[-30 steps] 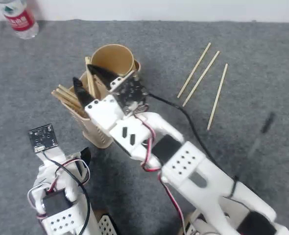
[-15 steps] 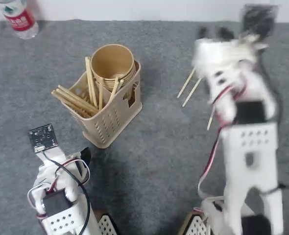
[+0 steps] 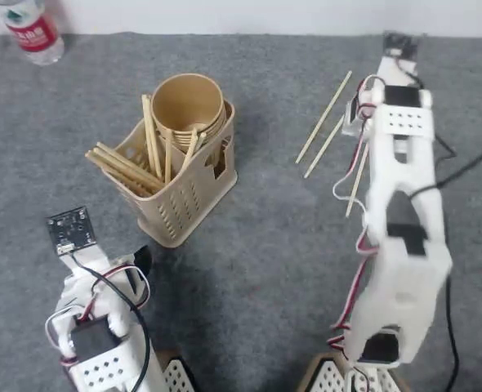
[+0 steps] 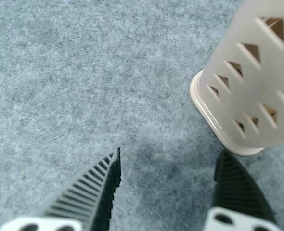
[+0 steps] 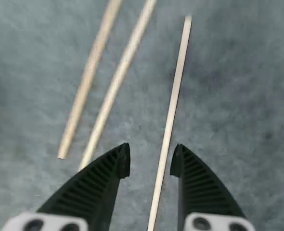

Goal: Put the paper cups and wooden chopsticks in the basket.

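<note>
High view: task looking mostly done, three sticks left.
Grey fabric surface (image 3: 249, 245) is carrying everything. Right arm (image 3: 398, 204) is hanging over the far side, right jaws spread and empty, straddling one loose chopstick (image 5: 173, 106). Left jaws are sitting released and empty just beside the basket (image 3: 180, 200), which is standing upright, holding the nested paper cups (image 3: 188, 102) and a bundle of wooden chopsticks (image 3: 122, 163). Three loose chopsticks (image 3: 324, 117) are lying well apart from it, waiting for pickup.
</note>
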Tool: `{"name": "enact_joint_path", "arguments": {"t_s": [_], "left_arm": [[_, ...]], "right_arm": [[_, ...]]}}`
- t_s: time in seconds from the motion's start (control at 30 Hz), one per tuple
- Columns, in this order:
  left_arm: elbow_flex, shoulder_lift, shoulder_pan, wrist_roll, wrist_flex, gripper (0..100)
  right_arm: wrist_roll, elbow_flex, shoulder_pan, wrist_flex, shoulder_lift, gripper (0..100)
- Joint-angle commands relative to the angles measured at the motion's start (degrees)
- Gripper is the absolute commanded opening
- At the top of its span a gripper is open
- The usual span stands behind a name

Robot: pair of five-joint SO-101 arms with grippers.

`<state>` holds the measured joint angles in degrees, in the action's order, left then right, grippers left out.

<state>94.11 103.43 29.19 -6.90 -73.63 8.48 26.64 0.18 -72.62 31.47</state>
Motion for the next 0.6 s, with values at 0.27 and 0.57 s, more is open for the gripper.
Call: {"name": "enact_joint_path", "arguments": {"t_s": [0.27, 0.57], "left_arm": [[-0.3, 0.9, -0.4, -0.4, 0.1, 30], [-0.3, 0.9, -0.4, -0.4, 0.1, 30]], "right_arm": [[0.5, 29.6, 4.3, -8.0, 24.7, 13.2], [-5.6, 44.0, 4.4, -10.5, 37.5, 6.8]]}}
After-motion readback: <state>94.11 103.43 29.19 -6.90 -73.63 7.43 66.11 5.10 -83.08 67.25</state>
